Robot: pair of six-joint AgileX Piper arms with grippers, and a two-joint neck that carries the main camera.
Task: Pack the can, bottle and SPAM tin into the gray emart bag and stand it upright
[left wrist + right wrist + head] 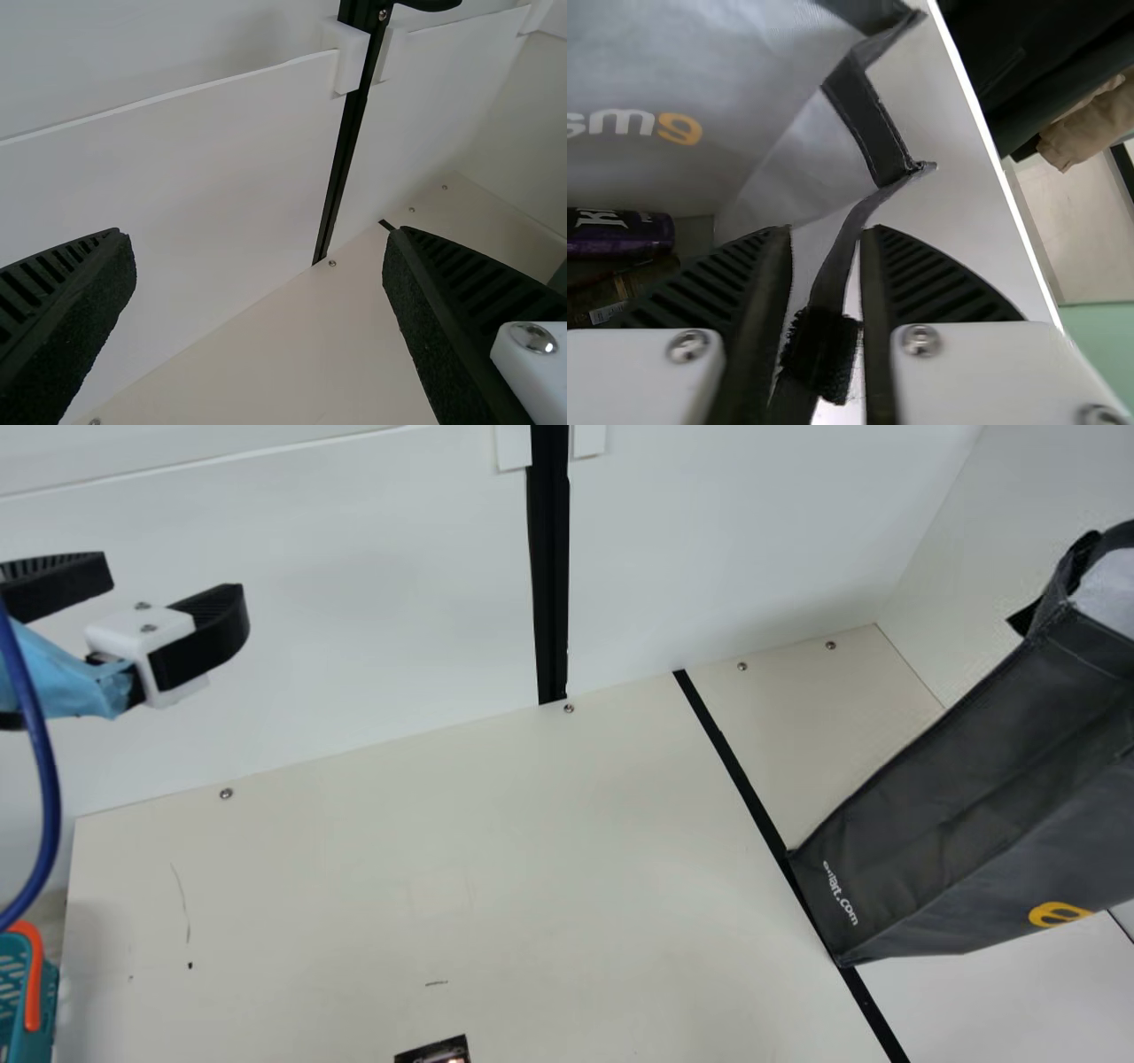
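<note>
The gray emart bag stands on its base at the right in the main view, its mouth toward the upper right. My left gripper is held above the table at the upper left, open and away from the bag; the left wrist view shows the same gripper with nothing between its fingers. In the right wrist view, my right gripper is open at the bag's rim, with the edge strip and a black fuzzy patch between its fingers. Inside the bag lie a purple can and a dark brown item, partly hidden.
A teal basket with an orange handle is at the lower left. A small dark object shows at the main view's bottom edge. White panels and a black post bound the table's far side.
</note>
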